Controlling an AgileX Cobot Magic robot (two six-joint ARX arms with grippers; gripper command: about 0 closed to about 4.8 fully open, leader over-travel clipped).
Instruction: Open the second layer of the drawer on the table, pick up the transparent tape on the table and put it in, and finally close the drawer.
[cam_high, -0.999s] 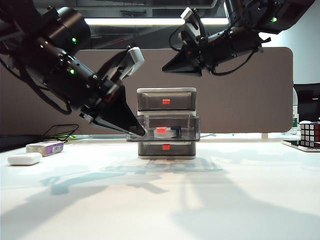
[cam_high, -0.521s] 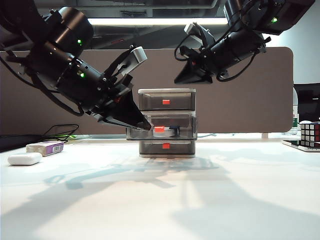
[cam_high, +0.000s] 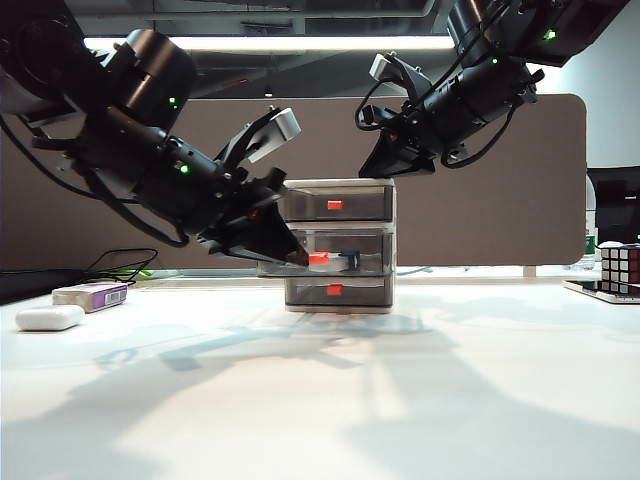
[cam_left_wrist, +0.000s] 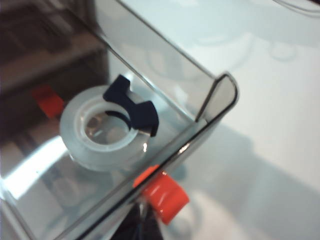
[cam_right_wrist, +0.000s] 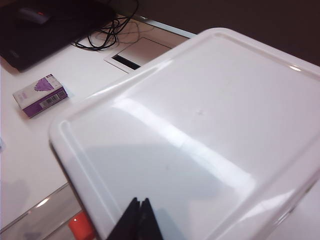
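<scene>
Left claw (cam_left_wrist: 142, 225) mostly cropped, seemingly closed; right claw (cam_right_wrist: 140, 220) likewise.

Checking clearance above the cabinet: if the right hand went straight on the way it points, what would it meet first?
Probably the white top of the drawer cabinet: the shut right hand hangs just above it, pointing down at it.

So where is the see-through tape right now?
The transparent tape lies inside the second layer of the drawer, mid-table in the exterior view, with the shut left gripper at that drawer's red handle.
</scene>
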